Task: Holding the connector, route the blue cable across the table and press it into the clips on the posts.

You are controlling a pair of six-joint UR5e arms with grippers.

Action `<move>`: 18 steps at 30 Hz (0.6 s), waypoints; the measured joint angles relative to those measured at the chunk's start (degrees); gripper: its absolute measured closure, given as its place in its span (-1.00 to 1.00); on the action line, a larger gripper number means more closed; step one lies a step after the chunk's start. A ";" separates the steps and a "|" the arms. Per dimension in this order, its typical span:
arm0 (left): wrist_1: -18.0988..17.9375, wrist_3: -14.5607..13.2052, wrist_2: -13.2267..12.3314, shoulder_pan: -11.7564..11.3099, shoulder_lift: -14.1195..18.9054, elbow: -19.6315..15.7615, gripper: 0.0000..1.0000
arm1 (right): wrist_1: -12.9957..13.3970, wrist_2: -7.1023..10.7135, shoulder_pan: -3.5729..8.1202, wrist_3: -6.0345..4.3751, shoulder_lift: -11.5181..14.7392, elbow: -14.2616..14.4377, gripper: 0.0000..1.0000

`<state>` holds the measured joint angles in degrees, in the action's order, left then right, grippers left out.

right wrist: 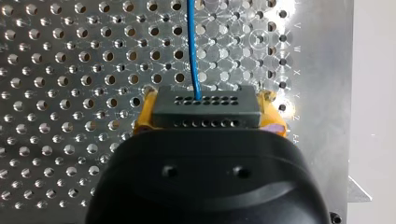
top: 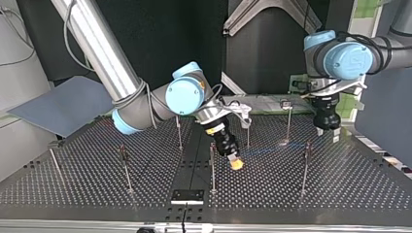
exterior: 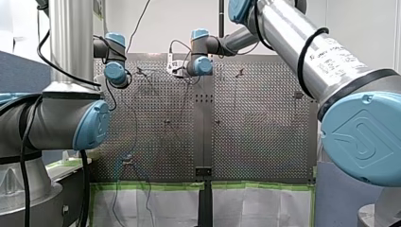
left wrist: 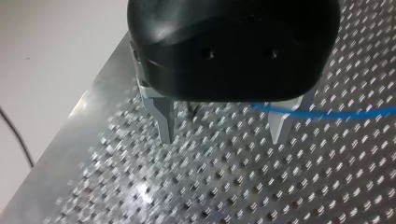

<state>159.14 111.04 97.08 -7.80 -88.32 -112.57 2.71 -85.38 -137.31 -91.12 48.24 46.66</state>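
Note:
In the right wrist view my right gripper (right wrist: 208,106) is shut with its yellow pads (right wrist: 142,119) on a dark grey connector (right wrist: 205,117). The blue cable (right wrist: 192,46) leaves the connector and runs straight ahead over the perforated table (right wrist: 56,70). In the top view this gripper (top: 235,162) hangs low near the table's middle. My left gripper (left wrist: 222,135) stands open just above the table. The blue cable (left wrist: 336,113) runs past one of its metal fingers (left wrist: 280,126) and is not gripped. In the top view it (top: 327,135) is at the right.
Several thin posts stand on the table, among them ones at the top view's middle (top: 212,167), left (top: 125,167) and right (top: 305,167). A small black plate (top: 187,196) lies at the near edge. A grey board (top: 63,104) leans at the left.

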 joint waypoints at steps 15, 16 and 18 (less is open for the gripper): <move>7.89 -0.75 -4.66 1.38 7.89 -1.82 -0.98 | -0.57 -1.22 -0.10 0.21 -0.02 -0.83 1.00; 8.41 -1.10 -4.90 1.49 8.38 -1.81 -0.98 | -0.65 -1.39 -0.06 0.21 -0.02 -0.83 1.00; 9.53 -1.88 -5.63 1.74 9.53 -1.80 -0.98 | -0.77 -1.62 0.04 0.21 -0.04 -0.83 1.00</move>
<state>168.66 109.16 91.45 -6.05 -78.79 -114.38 1.94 -87.01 -137.26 -90.90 48.20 45.83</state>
